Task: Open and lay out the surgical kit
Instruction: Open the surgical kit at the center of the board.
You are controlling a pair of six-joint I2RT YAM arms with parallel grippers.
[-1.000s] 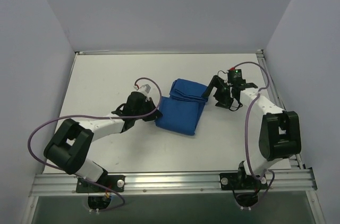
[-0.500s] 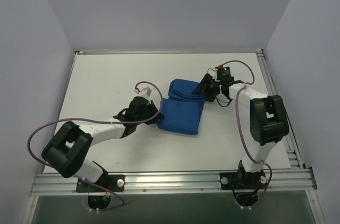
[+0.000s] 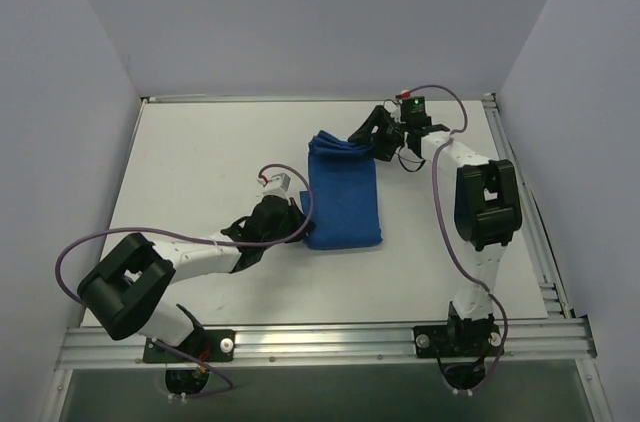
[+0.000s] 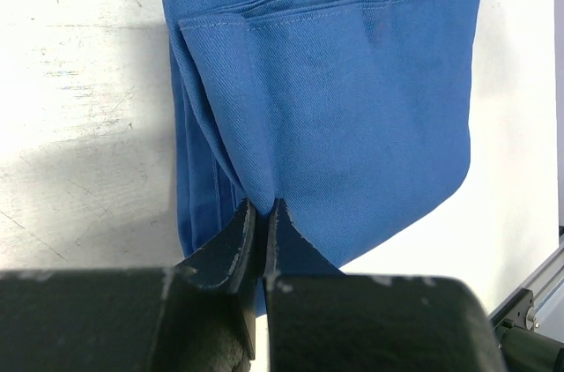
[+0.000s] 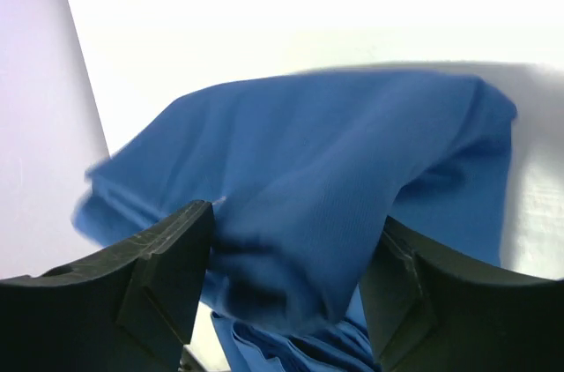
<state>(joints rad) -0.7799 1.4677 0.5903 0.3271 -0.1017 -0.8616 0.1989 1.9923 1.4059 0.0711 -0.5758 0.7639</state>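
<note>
pinching the surgical kit at its 7 o'clock corner, the left gripper has its jaws squeezed almost together on a thin fold of the blue cloth. the left wrist view shows both tips meeting on a crease where the layers fan out. judgement: this hold is an anchor, pinning one layer low so the other end can be drawn away and the wrap unfolds instead of sliding over the table.

the kit sits just past table centre toward 12 o'clock. it's a long folded blue bundle running roughly 6 to 12, with stacked hems at the far end. no tray or instruments showing; probably inside, can't tell.

the right gripper is at the kit's 1 o'clock corner, arm stretched far out. in the right wrist view the jaws stand fairly wide, with a hump of cloth filling the gap between the fingers. can't tell if it's clamped or only straddling. judgement: it's set on the diagonal corner to take the top flap and push it open toward 12 o'clock against the left anchor.

step in hand: first unfold, early in the task, nothing laid out yet. risk: the right takes several layers and drags the whole bundle, or the thin left pinch slips.
</note>
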